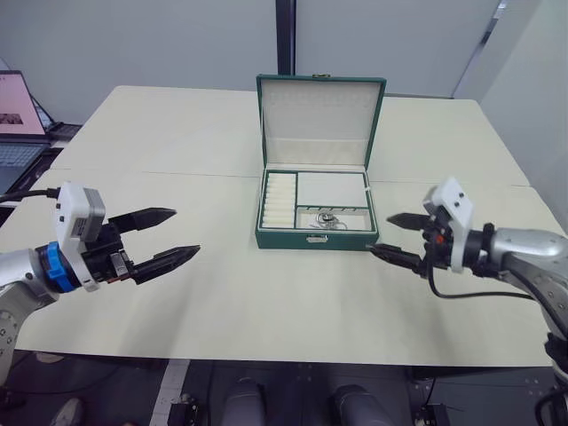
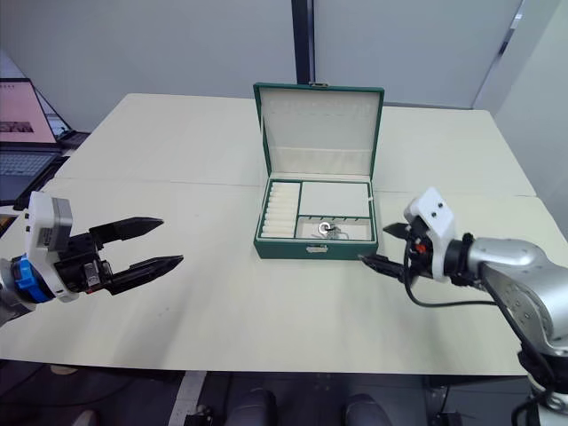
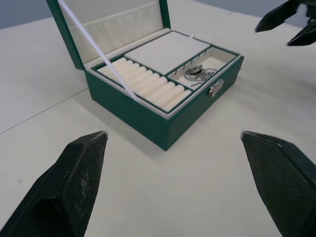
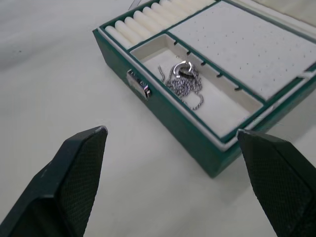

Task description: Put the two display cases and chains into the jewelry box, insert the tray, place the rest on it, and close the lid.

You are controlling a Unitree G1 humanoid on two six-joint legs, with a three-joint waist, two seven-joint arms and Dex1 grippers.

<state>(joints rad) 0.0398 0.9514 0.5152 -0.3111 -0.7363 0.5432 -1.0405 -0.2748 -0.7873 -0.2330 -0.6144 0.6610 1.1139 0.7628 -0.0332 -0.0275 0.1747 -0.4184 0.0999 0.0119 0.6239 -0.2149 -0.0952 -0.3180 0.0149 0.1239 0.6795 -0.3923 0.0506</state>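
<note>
The dark green jewelry box [image 1: 316,240] stands in the middle of the table with its lid [image 1: 321,120] upright and open. The tray [image 1: 331,188] sits in the top of the box, ring rolls on its left. Silvery chains [image 4: 185,81] with a small ring lie in the tray's front compartment. The two display cases are out of view. My left gripper [image 1: 186,231] hovers open to the left of the box, pointing toward it. My right gripper [image 1: 379,233] hangs open just right of the box's front corner. Neither holds anything.
A laptop [image 1: 18,115] sits off the table's far left corner. The cream table [image 1: 266,302] has a seam running across behind the box's front half, and its front edge lies nearer to me than both grippers.
</note>
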